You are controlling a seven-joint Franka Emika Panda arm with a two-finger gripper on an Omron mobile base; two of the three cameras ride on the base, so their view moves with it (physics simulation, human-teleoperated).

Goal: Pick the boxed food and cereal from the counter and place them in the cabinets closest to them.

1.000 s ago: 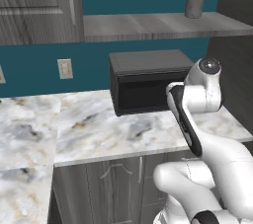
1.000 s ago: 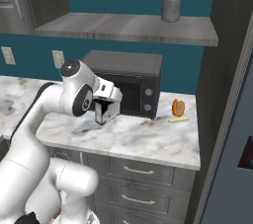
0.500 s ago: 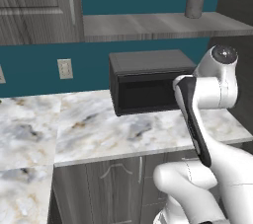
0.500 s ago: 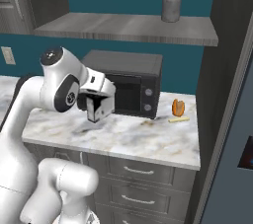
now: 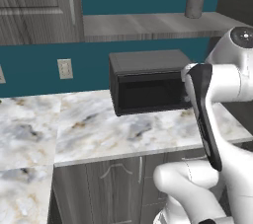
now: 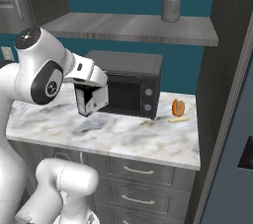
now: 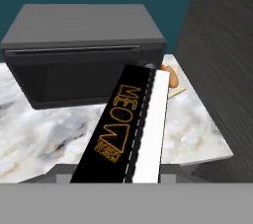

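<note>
My gripper (image 6: 90, 89) is shut on the boxed food (image 6: 92, 99), a small black box with a white face. It hangs tilted above the counter (image 6: 123, 136), just in front of the microwave's left half. In the hand view the boxed food (image 7: 126, 134) runs up from the bottom edge, showing gold lettering on its black side and hiding my fingertips. The counter (image 5: 99, 129) is white-grey marble over grey drawers. A dark wood-grain cabinet door (image 5: 34, 6) hangs at the upper left. The cereal is out of view.
A black microwave (image 6: 131, 87) stands at the back of the counter under a grey shelf (image 6: 133, 26) that carries a metal jar (image 6: 171, 2). A small orange item (image 6: 178, 107) lies right of the microwave. A tall blue-grey fridge (image 6: 232, 144) closes the right side.
The arm has swung up and to the left in the right base view, lifting the boxed food slightly up and left along the front of the microwave. The grip holds.
</note>
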